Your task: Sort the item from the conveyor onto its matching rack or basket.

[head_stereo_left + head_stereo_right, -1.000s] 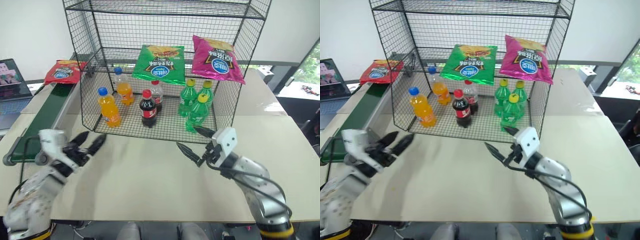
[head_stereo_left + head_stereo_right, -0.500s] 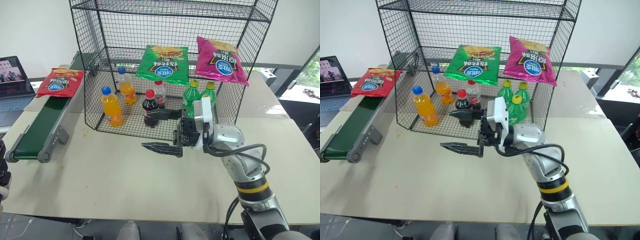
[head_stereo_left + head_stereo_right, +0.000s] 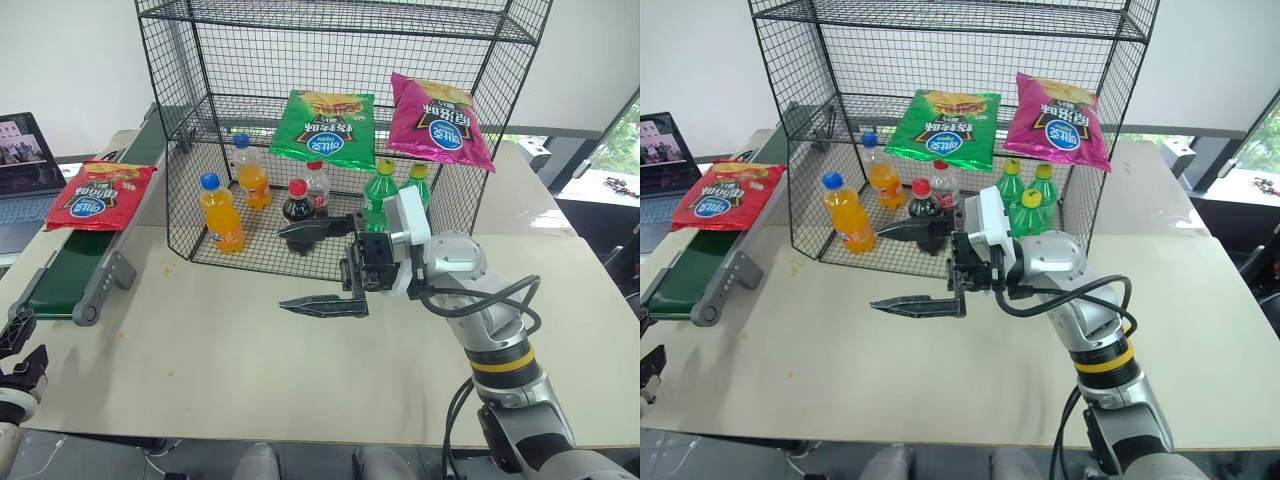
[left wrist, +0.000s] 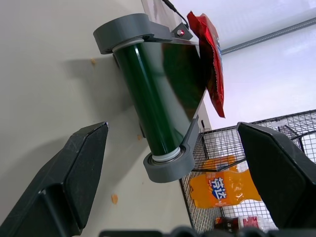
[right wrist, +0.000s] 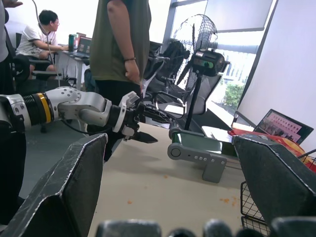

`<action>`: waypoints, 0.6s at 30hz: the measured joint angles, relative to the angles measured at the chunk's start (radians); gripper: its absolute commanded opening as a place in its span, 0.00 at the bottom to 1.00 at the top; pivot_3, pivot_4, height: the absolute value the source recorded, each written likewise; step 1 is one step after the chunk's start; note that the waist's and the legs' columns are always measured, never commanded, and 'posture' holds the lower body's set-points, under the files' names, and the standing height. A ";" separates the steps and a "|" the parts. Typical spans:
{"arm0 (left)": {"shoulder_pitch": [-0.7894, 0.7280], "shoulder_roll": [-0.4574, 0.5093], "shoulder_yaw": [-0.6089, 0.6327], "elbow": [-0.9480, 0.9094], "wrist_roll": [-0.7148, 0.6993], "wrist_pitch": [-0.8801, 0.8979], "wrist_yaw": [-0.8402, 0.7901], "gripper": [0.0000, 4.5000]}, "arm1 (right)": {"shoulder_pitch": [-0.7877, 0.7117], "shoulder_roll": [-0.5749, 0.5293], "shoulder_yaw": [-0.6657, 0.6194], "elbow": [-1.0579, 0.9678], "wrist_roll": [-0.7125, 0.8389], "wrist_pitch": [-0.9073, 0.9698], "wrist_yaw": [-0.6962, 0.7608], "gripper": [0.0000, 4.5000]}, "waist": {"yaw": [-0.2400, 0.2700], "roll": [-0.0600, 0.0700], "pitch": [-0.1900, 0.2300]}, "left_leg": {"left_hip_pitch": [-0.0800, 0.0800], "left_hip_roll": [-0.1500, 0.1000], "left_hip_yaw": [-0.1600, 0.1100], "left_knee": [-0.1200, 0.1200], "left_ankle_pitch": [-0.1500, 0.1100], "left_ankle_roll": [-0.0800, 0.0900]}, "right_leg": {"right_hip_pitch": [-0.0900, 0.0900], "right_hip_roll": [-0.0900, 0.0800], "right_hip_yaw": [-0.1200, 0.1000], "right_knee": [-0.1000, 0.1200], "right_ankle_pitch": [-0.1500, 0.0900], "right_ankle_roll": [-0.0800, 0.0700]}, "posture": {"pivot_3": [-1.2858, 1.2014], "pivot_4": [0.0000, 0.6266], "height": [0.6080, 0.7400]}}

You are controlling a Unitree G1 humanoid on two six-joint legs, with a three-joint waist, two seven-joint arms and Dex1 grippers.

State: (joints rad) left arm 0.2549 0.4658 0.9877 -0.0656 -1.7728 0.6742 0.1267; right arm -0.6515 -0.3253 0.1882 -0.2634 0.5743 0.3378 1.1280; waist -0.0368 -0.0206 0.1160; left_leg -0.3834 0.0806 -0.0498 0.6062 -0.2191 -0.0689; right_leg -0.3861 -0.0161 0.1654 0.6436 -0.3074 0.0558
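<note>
Tools both empty: left tool (image 3: 20, 345) open at near left edge, right tool (image 3: 315, 267) spread wide mid-surface. Farther left, red bag (image 3: 98, 192) on conveyor (image 3: 62, 272), ungrasped. Beyond, rack (image 3: 340, 120) awaiting it; sorting all ahead.

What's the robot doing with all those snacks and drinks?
It is sorting snacks. A red chip bag lies on the green conveyor, waiting to go onto the black wire rack. Nothing is being held right now. The right gripper hangs open in front of the rack, pointing toward the belt, and the left gripper is open near the belt's end. A green bag, a magenta bag and bottles already sit on the rack.
</note>
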 measured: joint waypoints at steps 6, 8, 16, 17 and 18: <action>-0.006 0.006 -0.002 0.005 0.003 -0.001 -0.004 0.99 | 0.000 0.000 -0.002 -0.002 0.000 0.000 -0.010 1.00 | -0.001 0.000 0.000 | 0.000 0.000 0.000 0.000 0.000 0.000 | 0.000 0.000 0.000 0.000 0.000 0.000 | 0.52 0.24 1.00; -0.009 0.006 -0.002 0.006 0.003 -0.006 -0.007 0.99 | 0.000 -0.002 -0.002 -0.003 0.001 0.001 -0.012 1.00 | -0.001 0.000 0.000 | 0.000 0.000 0.000 0.000 0.000 0.000 | 0.000 0.000 0.000 0.000 0.000 0.000 | 0.52 0.24 1.00; -0.002 0.005 -0.002 0.004 0.003 -0.018 -0.016 0.99 | 0.000 -0.002 -0.002 -0.003 0.019 0.002 -0.012 1.00 | -0.002 0.000 0.000 | 0.000 0.000 0.000 -0.001 0.000 0.000 | 0.000 0.000 0.000 0.000 0.000 0.000 | 0.52 0.24 1.00; 0.000 0.005 -0.002 0.004 0.003 -0.018 -0.018 0.99 | 0.000 -0.002 -0.002 -0.003 0.022 0.002 -0.011 1.00 | -0.002 0.000 0.000 | 0.000 0.000 0.000 -0.001 0.000 0.000 | 0.000 0.000 0.000 0.000 0.000 0.000 | 0.52 0.24 1.00; 0.004 0.005 -0.002 0.001 0.002 -0.018 -0.020 0.99 | 0.000 -0.002 -0.002 -0.003 0.031 0.003 -0.009 1.00 | -0.002 0.000 0.000 | 0.000 0.000 0.000 -0.001 0.000 0.000 | 0.000 0.000 0.000 -0.001 0.000 0.000 | 0.52 0.24 1.00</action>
State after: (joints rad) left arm 0.2585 0.4711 0.9859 -0.0645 -1.7710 0.6559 0.1064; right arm -0.6514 -0.3277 0.1862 -0.2667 0.6057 0.3403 1.1194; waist -0.0388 -0.0204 0.1161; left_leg -0.3835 0.0806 -0.0498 0.6055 -0.2191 -0.0690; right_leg -0.3864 -0.0161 0.1654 0.6431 -0.3076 0.0556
